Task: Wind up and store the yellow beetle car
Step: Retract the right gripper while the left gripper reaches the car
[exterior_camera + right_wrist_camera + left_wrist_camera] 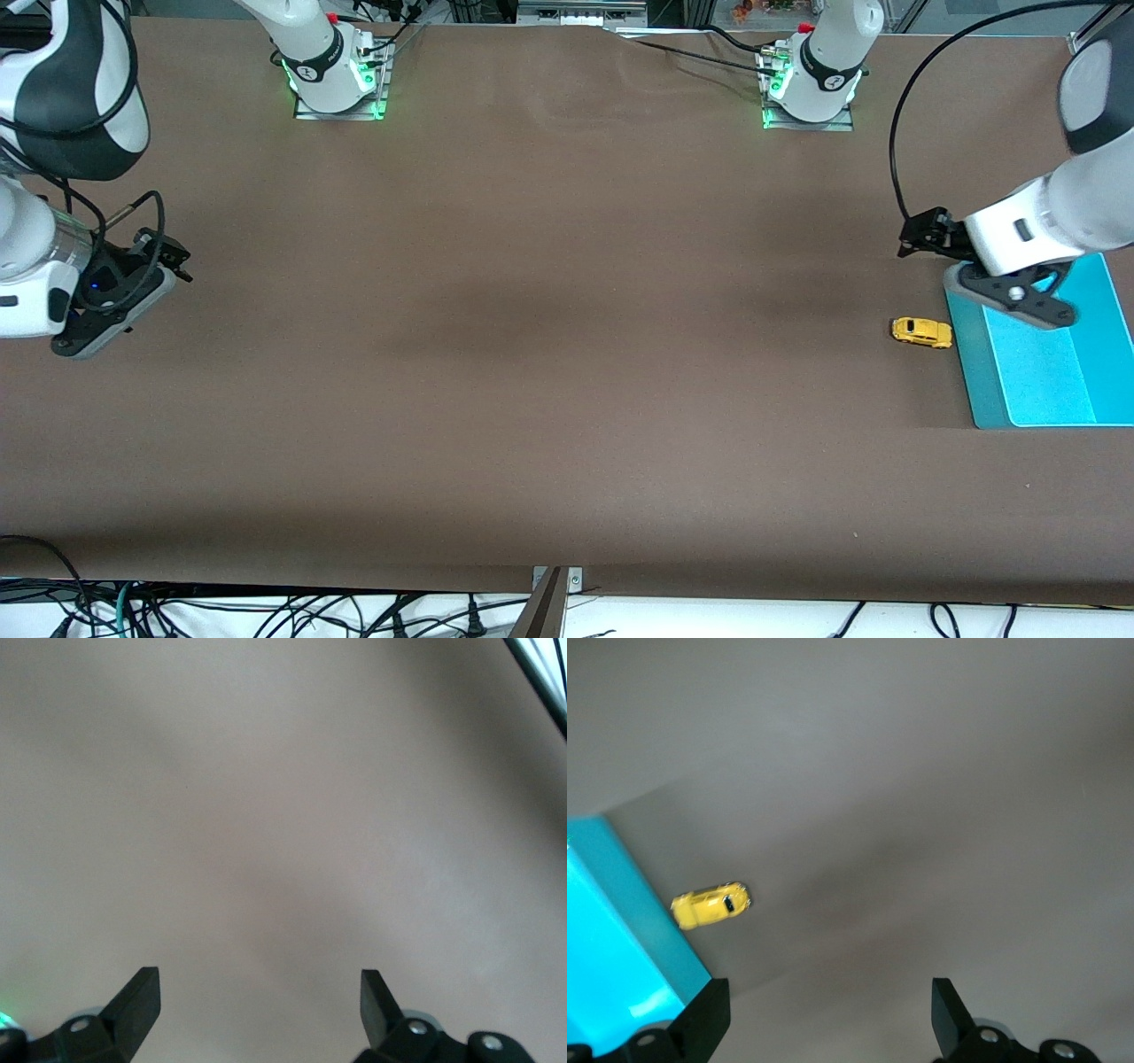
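Observation:
The yellow beetle car (921, 332) stands on the brown table, close beside the wall of the blue tray (1045, 381), on the side toward the right arm's end. It also shows in the left wrist view (710, 905), next to the tray (607, 939). My left gripper (1008, 297) hangs over the tray's corner, above the car and apart from it. In the left wrist view this gripper (830, 1019) is open and empty. My right gripper (97, 310) waits over the table at the right arm's end. In the right wrist view it (260, 1010) is open and empty.
The blue tray is empty and lies at the left arm's end of the table. The two arm bases (332, 71) (811, 80) stand along the table edge farthest from the front camera. A black cable (899, 151) loops above the left hand.

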Motion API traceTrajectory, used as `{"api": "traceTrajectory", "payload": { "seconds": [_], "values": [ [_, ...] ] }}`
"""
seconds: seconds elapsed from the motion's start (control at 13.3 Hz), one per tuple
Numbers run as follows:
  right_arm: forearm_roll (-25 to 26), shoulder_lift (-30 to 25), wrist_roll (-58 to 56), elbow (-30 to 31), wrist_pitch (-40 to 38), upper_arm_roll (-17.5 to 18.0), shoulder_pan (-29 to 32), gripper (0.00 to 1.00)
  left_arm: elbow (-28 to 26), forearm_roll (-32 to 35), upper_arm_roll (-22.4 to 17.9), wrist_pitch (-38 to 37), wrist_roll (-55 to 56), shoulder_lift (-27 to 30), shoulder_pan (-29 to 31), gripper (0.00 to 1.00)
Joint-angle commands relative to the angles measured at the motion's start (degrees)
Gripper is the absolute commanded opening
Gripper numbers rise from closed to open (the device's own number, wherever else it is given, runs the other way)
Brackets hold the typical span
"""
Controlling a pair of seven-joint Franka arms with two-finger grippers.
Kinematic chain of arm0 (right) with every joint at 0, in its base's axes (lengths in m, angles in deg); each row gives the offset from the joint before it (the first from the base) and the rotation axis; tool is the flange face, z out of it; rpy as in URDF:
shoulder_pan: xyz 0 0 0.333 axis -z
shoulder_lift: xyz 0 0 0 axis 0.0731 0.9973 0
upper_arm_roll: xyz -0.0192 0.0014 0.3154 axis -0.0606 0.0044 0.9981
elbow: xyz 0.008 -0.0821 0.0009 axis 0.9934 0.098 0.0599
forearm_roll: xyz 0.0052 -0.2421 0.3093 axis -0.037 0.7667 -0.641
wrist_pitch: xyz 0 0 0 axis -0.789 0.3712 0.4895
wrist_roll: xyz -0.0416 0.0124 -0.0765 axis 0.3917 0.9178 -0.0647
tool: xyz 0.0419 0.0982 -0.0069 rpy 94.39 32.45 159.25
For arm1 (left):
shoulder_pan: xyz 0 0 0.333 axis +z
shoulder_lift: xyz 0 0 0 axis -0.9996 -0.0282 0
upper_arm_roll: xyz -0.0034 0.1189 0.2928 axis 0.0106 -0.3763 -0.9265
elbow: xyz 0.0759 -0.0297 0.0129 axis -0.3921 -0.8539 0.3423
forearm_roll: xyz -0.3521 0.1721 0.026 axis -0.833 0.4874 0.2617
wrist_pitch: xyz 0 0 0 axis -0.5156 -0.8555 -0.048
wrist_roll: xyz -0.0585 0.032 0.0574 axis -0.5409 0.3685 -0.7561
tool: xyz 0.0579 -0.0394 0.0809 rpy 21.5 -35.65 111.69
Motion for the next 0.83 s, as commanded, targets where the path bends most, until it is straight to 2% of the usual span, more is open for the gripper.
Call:
{"api": "traceTrajectory", "payload": {
  "seconds": [0.0,0.08,0.15,0.3,0.53,0.6,0.75],
  "values": [
    [-2.9,0.2,11.0,-1.8,-5.6,-0.1,-0.4,1.0,-5.4,-0.9,0.1,2.0,-15.4,0.2,0.2,1.0],
    [-4.9,-1.8,18.2,-1.3,-5.5,0.1,-0.6,1.0,-7.9,-0.8,0.1,4.4,-21.5,0.2,0.3,1.0],
    [-5.0,-3.1,26.9,-0.1,-5.6,0.4,-0.5,1.0,-10.4,-0.6,0.0,7.9,-28.9,0.2,0.3,1.0],
    [-4.9,-5.8,36.2,3.9,-5.5,0.8,-0.5,1.0,-17.9,3.3,0.1,17.0,-42.6,0.6,0.3,1.0],
    [-5.6,-14.6,37.0,17.2,-1.5,0.8,2.7,1.0,-26.0,6.7,-0.2,29.7,-58.1,1.0,1.2,1.0],
    [-5.5,-16.1,36.5,19.7,3.1,0.8,3.3,1.0,-28.5,6.8,-0.4,34.0,-61.9,1.3,1.6,1.0],
    [-5.9,-16.1,36.4,19.2,5.2,0.6,6.5,1.0,-34.3,7.8,-0.8,42.7,-65.6,2.1,2.9,1.0]
  ]
}}
